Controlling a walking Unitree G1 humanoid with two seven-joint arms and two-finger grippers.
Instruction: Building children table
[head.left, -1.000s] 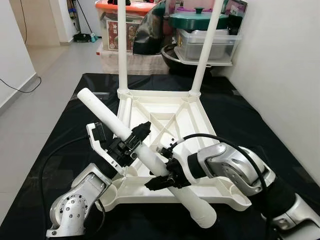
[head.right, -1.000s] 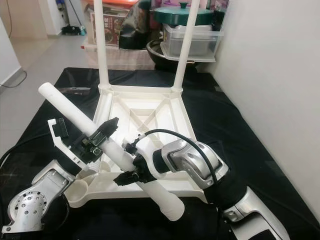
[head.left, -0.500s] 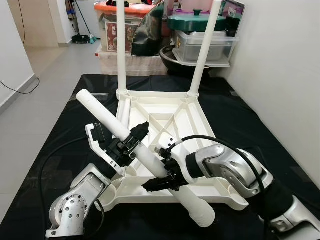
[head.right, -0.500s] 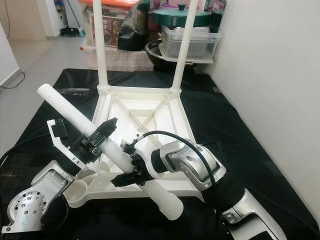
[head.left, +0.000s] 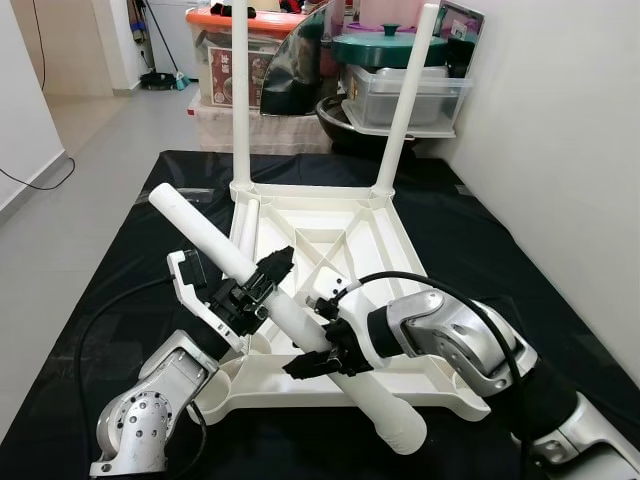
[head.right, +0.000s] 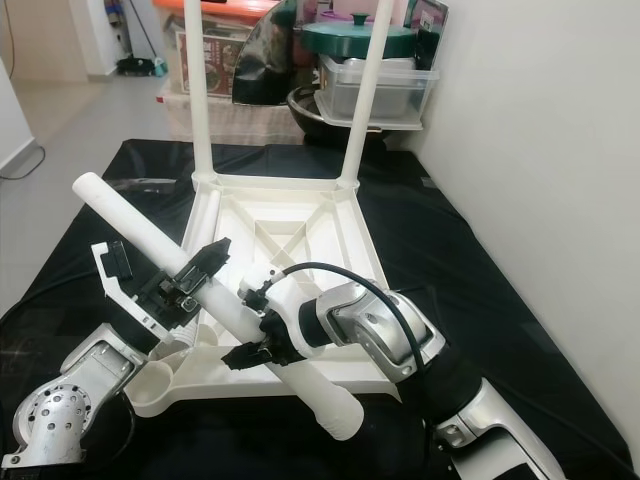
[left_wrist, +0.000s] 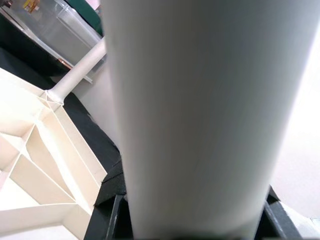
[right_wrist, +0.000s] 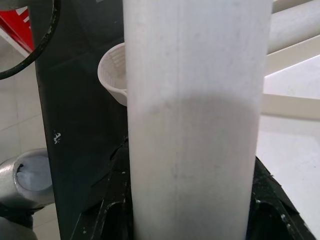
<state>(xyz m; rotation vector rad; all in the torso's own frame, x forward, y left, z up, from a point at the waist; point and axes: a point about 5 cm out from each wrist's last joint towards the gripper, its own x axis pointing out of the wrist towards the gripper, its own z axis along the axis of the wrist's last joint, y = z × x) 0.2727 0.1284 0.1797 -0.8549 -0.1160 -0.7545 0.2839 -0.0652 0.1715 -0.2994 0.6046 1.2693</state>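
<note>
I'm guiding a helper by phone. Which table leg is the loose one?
On the black mat lies an upturned white table. Two legs stand upright at its far corners; the loose leg slants across its near edge, held by both the left gripper and right gripper.

Smooth matt white plastic leg (head.left: 280, 310) and tabletop (head.left: 350, 225); matt black cloth over the work table.

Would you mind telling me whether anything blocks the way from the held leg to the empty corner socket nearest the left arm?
Nothing visible does. Both grippers, left and right, clamp the loose leg slanted above the upturned table; the open socket sits just below.
</note>
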